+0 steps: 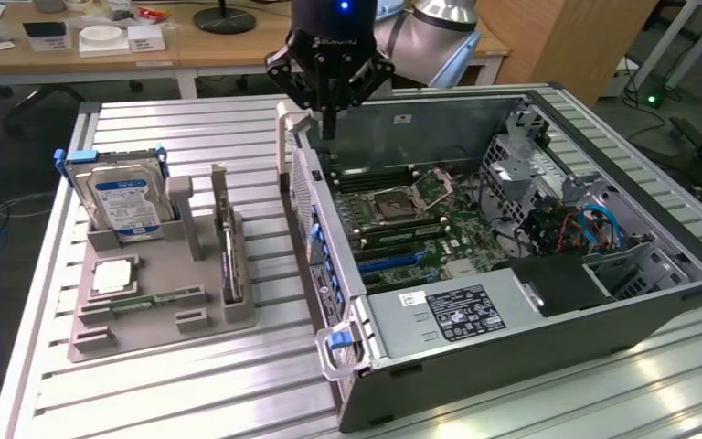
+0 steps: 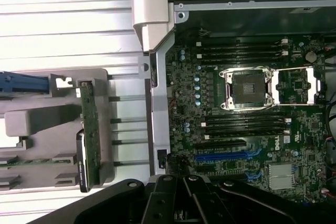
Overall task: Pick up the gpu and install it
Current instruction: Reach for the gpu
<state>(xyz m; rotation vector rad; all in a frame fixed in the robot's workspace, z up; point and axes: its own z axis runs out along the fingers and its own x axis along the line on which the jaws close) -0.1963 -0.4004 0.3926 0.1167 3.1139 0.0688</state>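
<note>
**Tool empty at case, gpu not lifted**

Exterior view: tool (image 1: 326,128) was pressed together, gripping nothing, above the rim of the open case (image 1: 547,357). The gpu (image 1: 222,236) stood on edge in a grey holder (image 1: 156,320) beside the case, on the surface (image 1: 180,393).

Wrist view: gpu (image 2: 89,140) was upright in the holder, apart from the case.
</note>
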